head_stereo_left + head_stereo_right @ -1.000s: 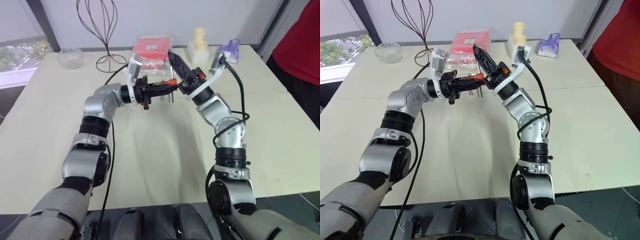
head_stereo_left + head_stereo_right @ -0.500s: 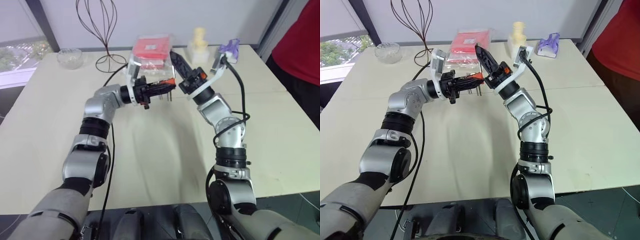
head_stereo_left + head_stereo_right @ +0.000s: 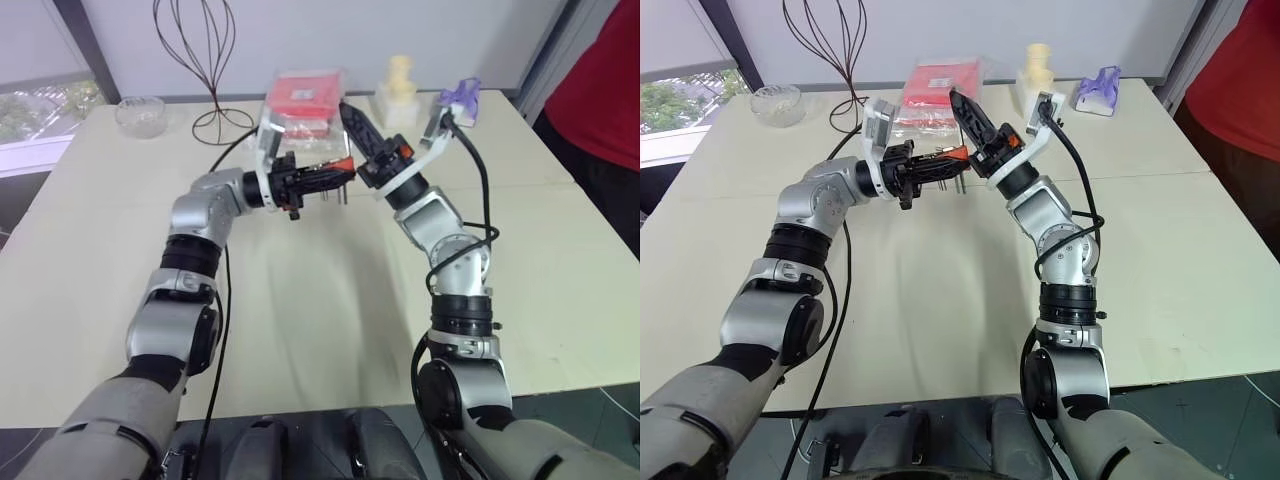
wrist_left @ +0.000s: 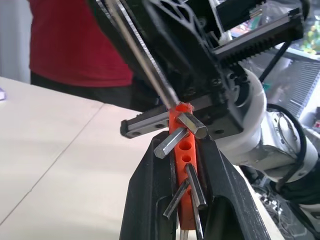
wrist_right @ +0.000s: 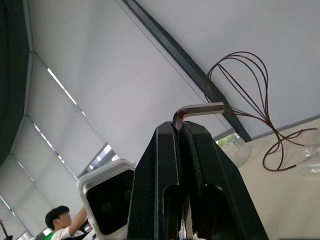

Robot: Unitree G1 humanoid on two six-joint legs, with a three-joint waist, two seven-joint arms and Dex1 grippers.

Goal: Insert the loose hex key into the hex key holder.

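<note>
The left gripper (image 4: 181,200) is clamped on the holder (image 4: 184,150), the red block pinched between its two fingers (image 4: 150,200) with short grey keys sticking out above and below them; the right gripper (image 5: 180,131) is closed on the loose key (image 5: 197,110), whose bent end juts past the fingertips while its long shaft (image 4: 140,50) runs down to meet the holder's top edge; whether its tip sits in a hole I cannot tell. Since a second ago neither hand has shifted, both grips are unchanged, and key and holder meet at the same spot.

Both grippers hang above the table (image 3: 330,300), tips together; just behind them lies a red packet (image 3: 305,95); further back stand a cream figure (image 3: 398,80) and a purple thing (image 3: 458,98) beyond the right gripper, a wire stand (image 3: 195,60) and a glass bowl (image 3: 138,113) beyond the left; a person in red (image 3: 605,90) stands at the table's right edge; nothing lies between key and holder.
</note>
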